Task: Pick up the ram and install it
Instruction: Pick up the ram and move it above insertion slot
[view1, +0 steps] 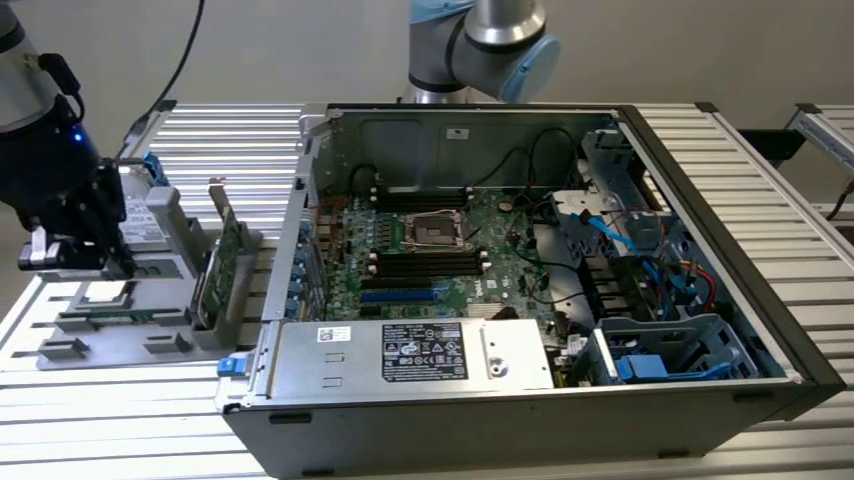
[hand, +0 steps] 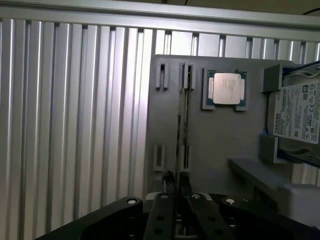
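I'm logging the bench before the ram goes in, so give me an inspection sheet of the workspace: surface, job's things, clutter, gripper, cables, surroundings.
Surface: slatted metal table, carrying a grey tray and an open case.
Job's things: ram held in the gripper above the tray; motherboard lying in the case.
Clutter: CPU, hard drive and green card in the tray.
Gripper: gripper holding the ram, over the tray.
Cables: blue and black cables inside the case.
Surroundings: arm joint behind the case.
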